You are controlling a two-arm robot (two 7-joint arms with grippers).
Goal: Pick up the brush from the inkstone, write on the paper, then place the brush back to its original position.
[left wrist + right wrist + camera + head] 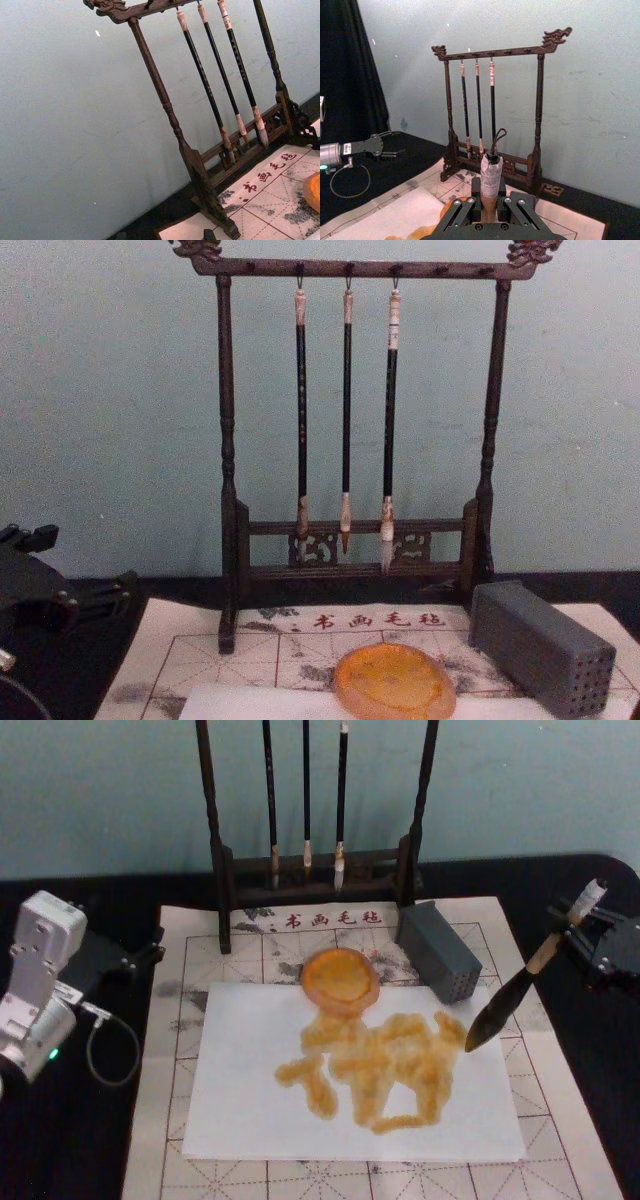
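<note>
The block (440, 952) stood just right of the inkstone (340, 980), between it and the right gripper (572, 928) holding the brush (500, 1010). The rack (214, 850) and its hanging brushes (306, 790) walled off the back. Over the paper (240, 1110), front and left approaches lay open. The left gripper (140, 958) sat well aside.

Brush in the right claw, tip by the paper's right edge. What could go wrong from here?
1. The brush hangs tilted in the right claw, close beside the grey block; swinging toward the inkstone could clip that block.
2. Orange strokes lie between tip and inkstone; a low pass might smear them.
Left claw is parked far left.
</note>
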